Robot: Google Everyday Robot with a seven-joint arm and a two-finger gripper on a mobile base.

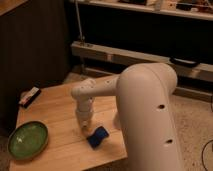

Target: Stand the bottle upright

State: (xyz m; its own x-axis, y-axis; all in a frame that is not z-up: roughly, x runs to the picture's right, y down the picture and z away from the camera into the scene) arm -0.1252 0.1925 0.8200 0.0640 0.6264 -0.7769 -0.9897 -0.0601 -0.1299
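My gripper [84,125] hangs from the white arm [145,110] and points straight down at the middle of the wooden table [55,107], its tip at or just above the tabletop. The bottle does not show as a separate thing. It is hidden at or under the gripper's tip, or behind the arm. I cannot tell whether anything is held.
A blue object [97,136] lies on the table just right of and in front of the gripper. A green bowl [27,140] sits at the front left corner. A white-and-dark flat box [29,96] lies at the far left edge. Dark shelving stands behind.
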